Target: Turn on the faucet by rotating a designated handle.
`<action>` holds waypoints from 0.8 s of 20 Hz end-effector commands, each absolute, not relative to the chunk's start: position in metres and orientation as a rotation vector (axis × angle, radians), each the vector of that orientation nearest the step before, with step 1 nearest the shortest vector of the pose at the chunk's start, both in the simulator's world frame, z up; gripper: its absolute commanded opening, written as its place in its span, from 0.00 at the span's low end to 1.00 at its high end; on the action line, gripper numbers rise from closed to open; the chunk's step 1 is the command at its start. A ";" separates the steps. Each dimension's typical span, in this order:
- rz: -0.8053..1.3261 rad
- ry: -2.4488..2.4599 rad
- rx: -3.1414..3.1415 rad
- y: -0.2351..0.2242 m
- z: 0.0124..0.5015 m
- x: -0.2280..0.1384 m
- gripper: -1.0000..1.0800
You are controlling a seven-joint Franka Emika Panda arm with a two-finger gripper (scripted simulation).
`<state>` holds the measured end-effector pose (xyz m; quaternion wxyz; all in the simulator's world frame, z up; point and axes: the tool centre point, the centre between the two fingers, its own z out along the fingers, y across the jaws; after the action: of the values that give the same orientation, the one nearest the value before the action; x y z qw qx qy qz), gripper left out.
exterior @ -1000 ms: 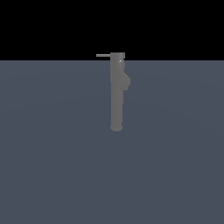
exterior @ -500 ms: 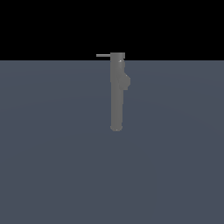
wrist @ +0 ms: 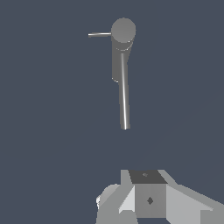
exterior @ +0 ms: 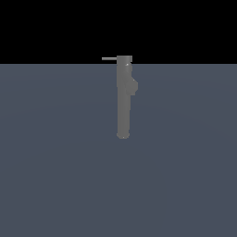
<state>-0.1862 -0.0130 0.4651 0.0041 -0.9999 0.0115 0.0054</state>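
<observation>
The faucet [exterior: 123,99] stood alone on the flat slate-blue counter [exterior: 55,176], near the far edge in the exterior view, a long matte gray column with a rounded end, a small bump on the exterior view's right, and a cap at the other end. The handle [exterior: 109,59] was a thin, pale gray rod sticking out sideways from the cap toward the exterior view's left, far slimmer than the column.

In the wrist view the faucet [wrist: 122,52] showed its round cap face and a slim bright spout, with the handle [wrist: 99,34] jutting out from beside the cap. The pincer [wrist: 148,201] showed only as pale blocky shapes at the frame's edge, well apart from the faucet and holding nothing; whether its jaws were spread or closed could not be told.

The handle looked rigid and smooth, probably a little slippery, and so thin that a grip could miss it. It would likely pivot around the cap, so contact near its free tip should give the easiest turn. The column looked fixed and stiff, not something to take hold of.
</observation>
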 end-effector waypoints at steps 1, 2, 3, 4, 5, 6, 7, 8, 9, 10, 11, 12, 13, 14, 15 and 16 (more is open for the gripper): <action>0.016 0.032 -3.135 -0.011 0.460 -0.167 0.00; 0.016 0.030 -3.136 -0.010 0.458 -0.159 0.00; 0.015 0.028 -3.137 -0.009 0.455 -0.150 0.00; 0.015 0.026 -3.138 -0.009 0.452 -0.142 0.00; 0.014 0.024 -3.139 -0.008 0.449 -0.133 0.00; 0.013 0.021 -3.140 -0.006 0.446 -0.125 0.00; 0.013 0.019 -3.140 -0.005 0.442 -0.117 0.00; 0.012 0.017 -3.141 -0.004 0.438 -0.108 0.00; 0.012 0.015 -3.142 -0.003 0.434 -0.100 0.00; 0.011 0.012 -3.142 -0.002 0.430 -0.092 0.00; 0.011 0.010 -3.143 -0.001 0.426 -0.084 0.00; 0.010 0.007 -3.143 0.001 0.421 -0.075 0.00; 0.010 0.005 -3.144 0.002 0.416 -0.067 0.00; 0.009 0.003 -3.144 0.003 0.411 -0.059 0.00; 0.008 0.000 -3.144 0.005 0.406 -0.051 0.00; 0.008 -0.002 -3.145 0.006 0.400 -0.043 0.00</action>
<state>-0.0557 0.0038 0.4086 -0.0013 -1.0000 0.0005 0.0030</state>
